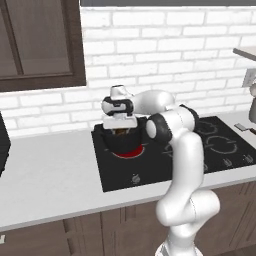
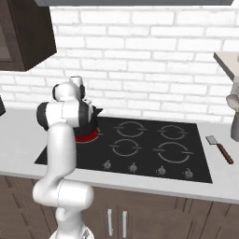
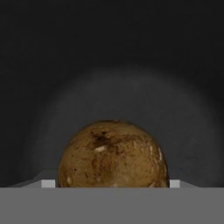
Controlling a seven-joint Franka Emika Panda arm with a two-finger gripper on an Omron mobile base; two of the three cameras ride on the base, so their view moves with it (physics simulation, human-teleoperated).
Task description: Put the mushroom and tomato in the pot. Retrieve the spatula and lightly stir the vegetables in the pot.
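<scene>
The black pot [image 1: 116, 144] stands on the cooktop's rear left burner. My gripper [image 1: 120, 129] hangs right over its mouth, shut on the mushroom [image 1: 120, 132], a brown rounded lump. In the hand view the mushroom [image 3: 113, 155] sits close at the bottom, with the pot's dark inside [image 3: 113, 65] behind it; my fingertips show on either side of it. In the right base view my arm covers most of the pot [image 2: 93, 117]. The spatula [image 2: 219, 148] lies on the counter right of the cooktop, seen also at the far right as the spatula [image 1: 243, 127]. The tomato is out of view.
The burner [image 1: 131, 152] under the pot glows red. The black cooktop [image 2: 149, 149] has knobs along its front edge. A grey vessel [image 2: 233, 107] stands at the far right, a dark appliance [image 1: 2, 145] at the far left, with the cooktop between.
</scene>
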